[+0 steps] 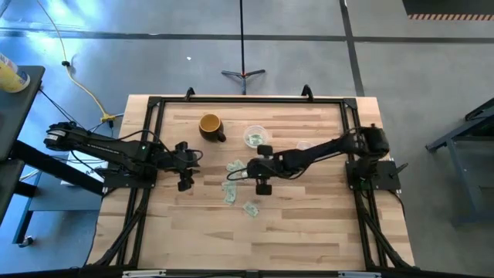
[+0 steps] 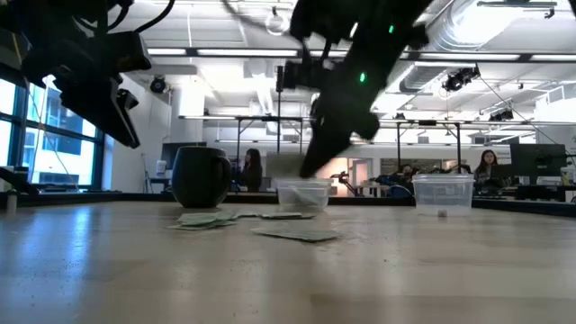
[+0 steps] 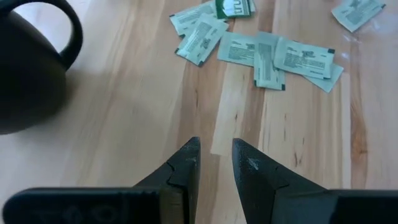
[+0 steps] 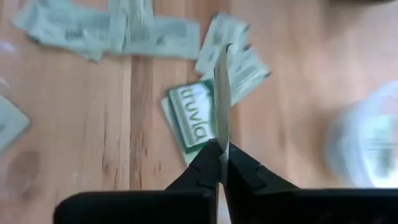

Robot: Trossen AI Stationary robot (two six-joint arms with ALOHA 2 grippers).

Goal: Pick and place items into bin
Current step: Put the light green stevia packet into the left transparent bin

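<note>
Right arm: reaches from the worktop's (image 1: pixel 309 224) right edge toward its middle, forearm nearly level, wrist bent down. The right claw (image 1: pixel 245 171) hangs over the scattered slips (image 1: pixel 235 185), on the side of the bin (image 1: pixel 255 137) away from the worktop's far edge. In the right wrist view its fingers (image 4: pixel 214 163) are pressed together on one held slip (image 4: pixel 222 93), pinched edge-on and standing upright between the tips. Below that slip lie more slips, one printed with green lettering (image 4: pixel 189 121).

Left arm: stretches from the worktop's left edge, low and nearly level, ending at the left claw (image 1: pixel 189 158), which sits well left of the bin and just nearer than the yellow mug (image 1: pixel 210 125). In the left wrist view its fingers (image 3: pixel 186 163) stand a narrow gap apart with nothing between them, above bare wood, pointing at a row of slips (image 3: pixel 273 57) farther on; the mug's dark side and handle (image 3: pixel 37 56) lie to one side.

Bin: a clear shallow bowl just right of the mug, near the far edge, with pale contents inside. In the low view it stands behind the flat slips (image 2: pixel 297 234), with the right arm (image 2: pixel 346 81) slanting down above it. A clear lidded tub (image 2: pixel 441 193) stands well to the bin's right.
</note>
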